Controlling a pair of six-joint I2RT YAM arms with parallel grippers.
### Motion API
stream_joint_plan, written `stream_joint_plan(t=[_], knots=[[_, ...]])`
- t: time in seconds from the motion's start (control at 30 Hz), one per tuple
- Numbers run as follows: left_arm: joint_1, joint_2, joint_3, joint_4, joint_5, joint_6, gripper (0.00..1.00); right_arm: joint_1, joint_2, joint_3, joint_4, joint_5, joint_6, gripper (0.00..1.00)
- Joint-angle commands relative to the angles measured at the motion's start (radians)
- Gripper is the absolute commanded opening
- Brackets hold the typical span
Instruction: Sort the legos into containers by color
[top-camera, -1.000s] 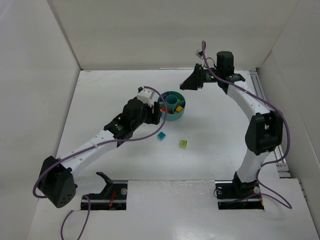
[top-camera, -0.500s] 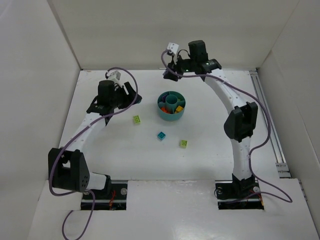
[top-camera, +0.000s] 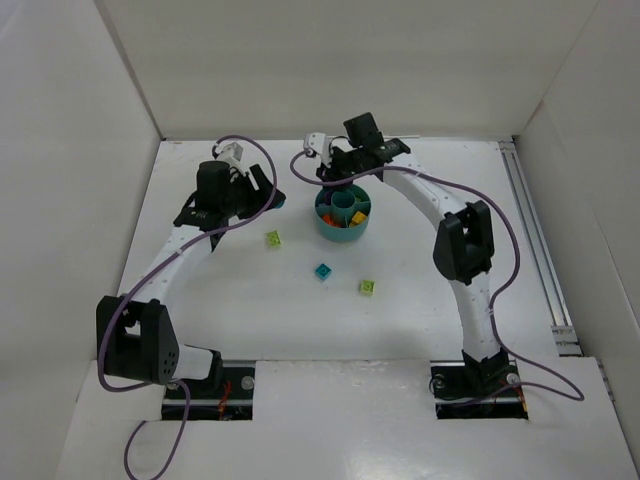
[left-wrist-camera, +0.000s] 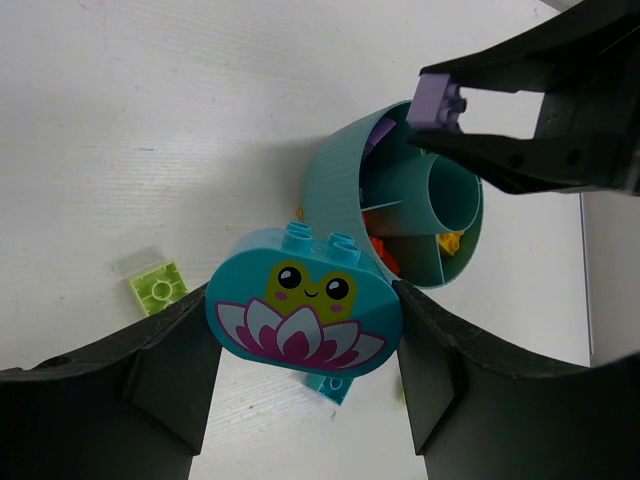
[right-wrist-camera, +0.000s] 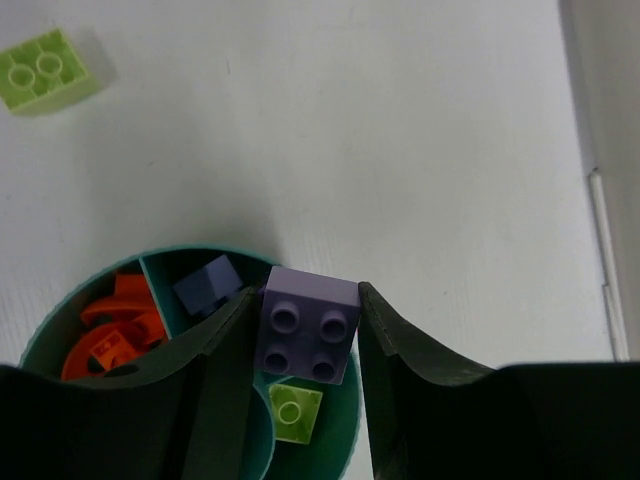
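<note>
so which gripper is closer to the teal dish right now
Right. The right gripper hangs directly over the dish, shut on a purple brick. The left gripper is off the dish's left side, shut on a teal frog-face piece.

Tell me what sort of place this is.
Probably a robot test cell in a lab, not a home: a white table boxed in by plain white walls, two cabled arms bolted at its near edge, and a teal dish and toy bricks as props.
</note>
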Motion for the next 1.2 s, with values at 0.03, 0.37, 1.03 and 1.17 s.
stream_joint_plan(t=[0.03,0.37,1.03,1.17], knots=[[0.001,-0.025,0.016,0.026,0.002,0.006,0.01,0.003,-0.013,-0.061,-0.02,-0.039,-0.1,0.22],[0.001,-0.034,0.007,0.026,0.011,0.006,0.01,0.003,-0.022,-0.118,-0.01,-0.058,-0.109,0.3],[0.001,-0.062,-0.012,0.026,-0.008,0.006,0.01,-0.016,-0.149,-0.205,0.066,-0.174,-0.147,0.49],[0.001,-0.062,-0.012,0.016,-0.008,0.006,0.01,-0.025,-0.171,-0.227,0.075,-0.174,-0.147,0.55]])
